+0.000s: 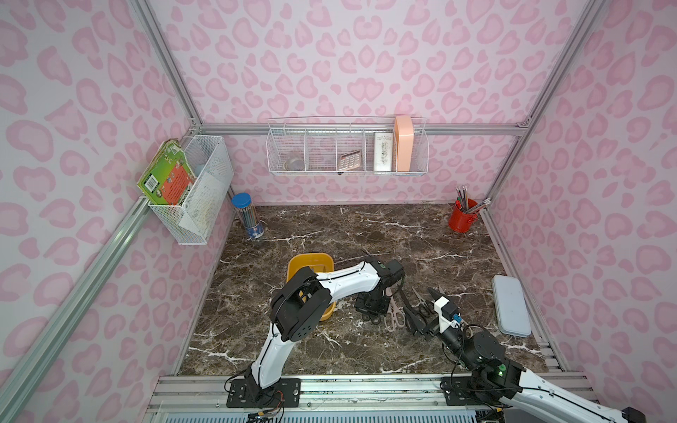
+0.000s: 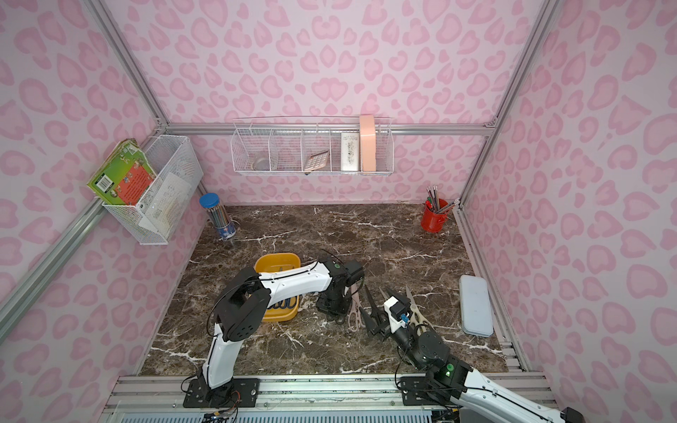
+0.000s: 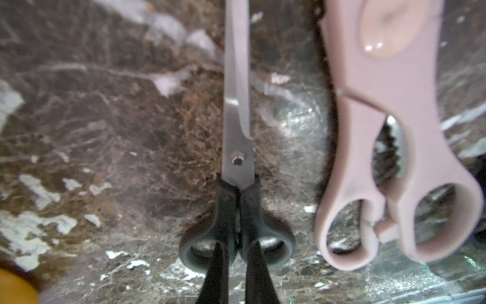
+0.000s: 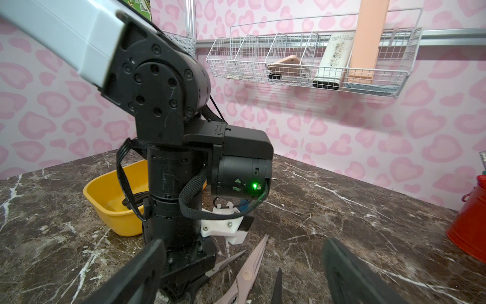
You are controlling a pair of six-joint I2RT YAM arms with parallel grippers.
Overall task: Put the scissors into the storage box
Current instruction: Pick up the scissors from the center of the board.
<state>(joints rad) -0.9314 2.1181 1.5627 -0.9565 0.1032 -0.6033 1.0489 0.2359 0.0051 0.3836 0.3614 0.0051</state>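
Observation:
Black-handled scissors (image 3: 236, 131) lie on the marble table, blades pointing away from my left gripper (image 3: 239, 254). That gripper is open at the handles, one fingertip in each loop. Pale pink scissors (image 3: 394, 131) lie right beside them, also seen in a top view (image 1: 394, 315). My right gripper (image 4: 243, 246) hovers open above more scissors, black ones (image 1: 412, 311) and cream ones (image 2: 415, 315). The yellow storage box (image 1: 311, 262) stands left of the left gripper (image 1: 370, 311), half hidden by the arm. Dark blue handles (image 2: 282, 304) show inside it.
A pale grey-blue case (image 1: 511, 311) lies by the right wall. A red pencil cup (image 1: 462, 219) stands at the back right and a blue-lidded pencil tube (image 1: 247, 216) at the back left. White wire baskets (image 1: 348, 150) hang on the walls.

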